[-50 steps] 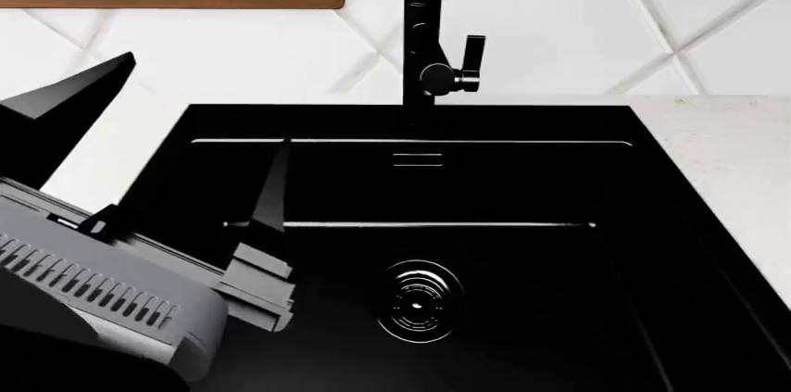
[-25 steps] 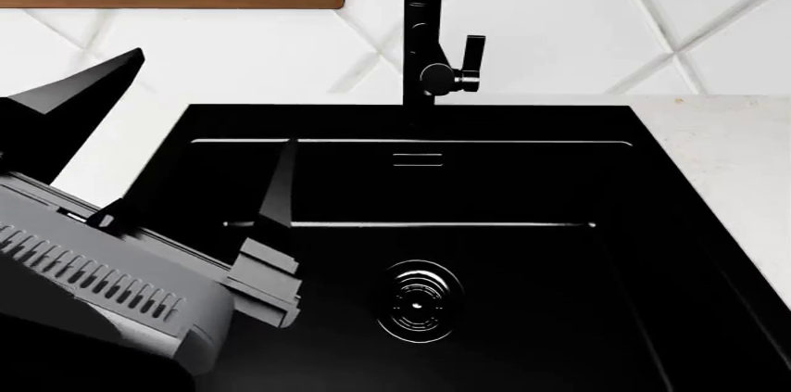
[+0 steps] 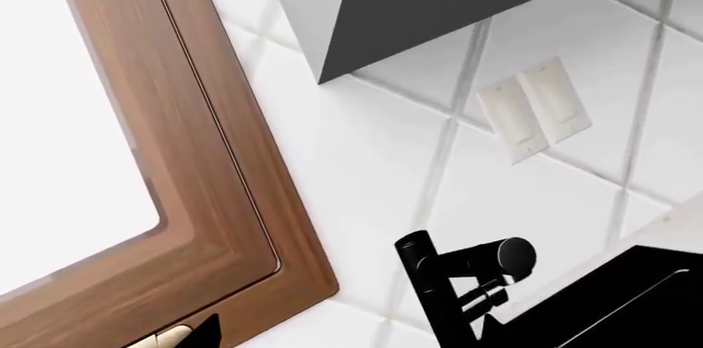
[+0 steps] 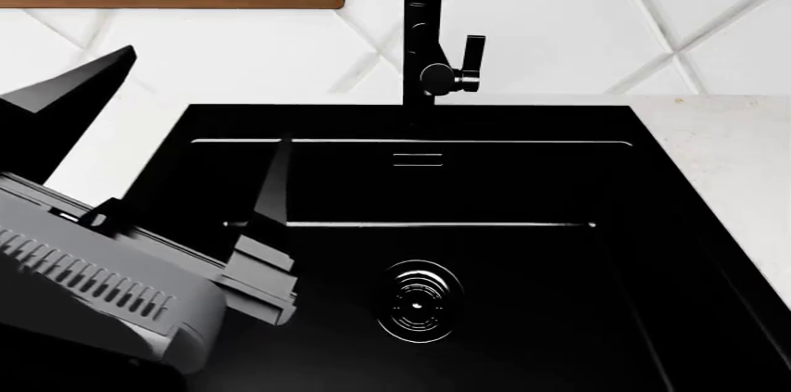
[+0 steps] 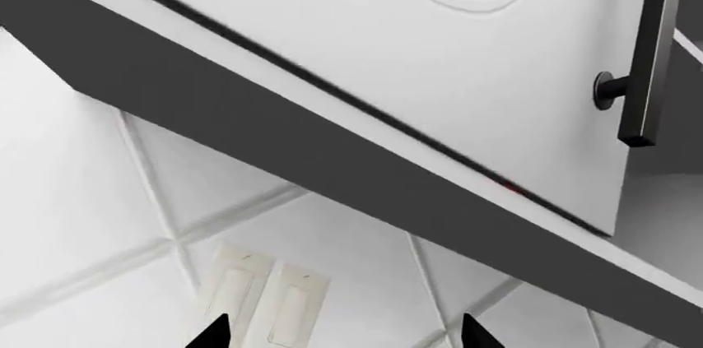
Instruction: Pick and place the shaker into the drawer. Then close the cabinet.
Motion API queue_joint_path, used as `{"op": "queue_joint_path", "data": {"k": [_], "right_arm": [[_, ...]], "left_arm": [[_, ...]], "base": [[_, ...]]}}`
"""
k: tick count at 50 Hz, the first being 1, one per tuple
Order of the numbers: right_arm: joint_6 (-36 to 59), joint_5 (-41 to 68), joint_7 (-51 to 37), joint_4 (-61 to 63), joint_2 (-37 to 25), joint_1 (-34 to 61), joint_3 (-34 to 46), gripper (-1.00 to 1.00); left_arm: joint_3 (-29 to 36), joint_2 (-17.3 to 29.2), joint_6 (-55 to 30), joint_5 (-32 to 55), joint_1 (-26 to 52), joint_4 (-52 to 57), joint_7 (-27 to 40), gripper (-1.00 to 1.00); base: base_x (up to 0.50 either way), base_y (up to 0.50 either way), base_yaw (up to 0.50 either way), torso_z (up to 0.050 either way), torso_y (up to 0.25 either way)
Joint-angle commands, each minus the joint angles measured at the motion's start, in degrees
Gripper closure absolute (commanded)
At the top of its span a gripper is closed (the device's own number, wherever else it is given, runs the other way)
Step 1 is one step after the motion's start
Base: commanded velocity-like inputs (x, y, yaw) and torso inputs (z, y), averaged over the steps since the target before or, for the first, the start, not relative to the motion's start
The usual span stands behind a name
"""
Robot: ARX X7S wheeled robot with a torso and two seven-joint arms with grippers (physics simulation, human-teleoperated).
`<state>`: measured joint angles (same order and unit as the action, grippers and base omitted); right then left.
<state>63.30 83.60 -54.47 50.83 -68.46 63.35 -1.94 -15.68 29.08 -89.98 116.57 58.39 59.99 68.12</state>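
Head view: the black sink (image 4: 495, 253) with its drain (image 4: 418, 297) and black faucet (image 4: 427, 49) fills the frame, and the left gripper (image 4: 173, 123) is held over the sink's left rim with its two dark fingers spread well apart and nothing between them. The shaker and the drawer are not seen in any view, so their place cannot be given. A shaker would be judged small, light, rigid and possibly smooth-sided; it would best be taken across the body, below the cap.

In the right wrist view, two finger tips of the right gripper (image 5: 342, 333) are seen apart, empty, before twin wall switch plates (image 5: 263, 299) and a pale moulded cabinet door (image 5: 363, 60) with a black bar handle (image 5: 643, 44).

No brand, label or writing can be read anywhere.
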Motion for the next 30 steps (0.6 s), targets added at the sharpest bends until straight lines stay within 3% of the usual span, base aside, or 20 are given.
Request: {"op": "queue_joint_path", "data": {"k": [1,13,22,30], "right_arm": [[-4.4,-4.4,1.2,4.8,-0.3,-18.8,-9.0,-1.00],[-5.9,-2.0,-0.5,8.8,0.9,-27.2,-14.5,-1.00],[-14.0,-3.8,-1.2,9.1,-3.1,-34.9,-14.6,-1.00],[-21.3,-4.6,-2.6,9.1,-7.6,-40.3,-13.8,-1.00]], "left_arm": [[-0.6,0.1,0.0,0.0,0.0,0.0,-0.1,-1.00],[-0.8,0.1,0.0,0.7,0.4,0.0,0.6,-1.00],[-0.5,-0.3,0.0,-0.1,0.5,0.0,0.1,-1.00],[-0.9,-0.4,0.0,0.6,0.5,0.0,0.5,-1.00]], "base": [[0.00,0.00,0.00,0.000,0.000],[0.00,0.00,0.00,0.000,0.000],[0.00,-0.01,0.00,0.000,0.000],[0.00,-0.46,0.00,0.000,0.000]]}}
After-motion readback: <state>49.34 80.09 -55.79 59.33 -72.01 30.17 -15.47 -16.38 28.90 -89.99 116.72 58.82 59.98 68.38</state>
